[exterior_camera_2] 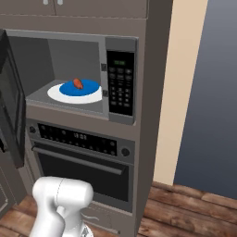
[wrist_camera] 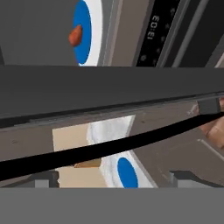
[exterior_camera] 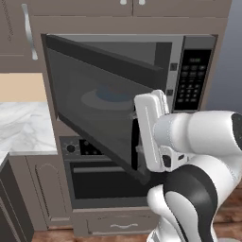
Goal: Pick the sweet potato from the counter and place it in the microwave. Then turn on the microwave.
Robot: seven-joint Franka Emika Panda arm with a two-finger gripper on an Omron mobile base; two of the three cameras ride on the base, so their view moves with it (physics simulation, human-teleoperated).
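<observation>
While the microwave (exterior_camera: 127, 94) door hides it leftward, the sweet potato (exterior_camera_2: 77, 84) shows rightward.

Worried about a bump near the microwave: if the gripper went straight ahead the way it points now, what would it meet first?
Most likely the open microwave door: its dark panel lies straight across the gripper's line in the hand view. Depth is hard to judge.

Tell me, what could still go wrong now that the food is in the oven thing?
The dark glass microwave door hangs open with the white arm close by its edge; a clumsy push might slam or miss it. The small reddish-orange sweet potato lies loose on the round blue plate and could roll. The black keypad panel remains unpressed.
</observation>
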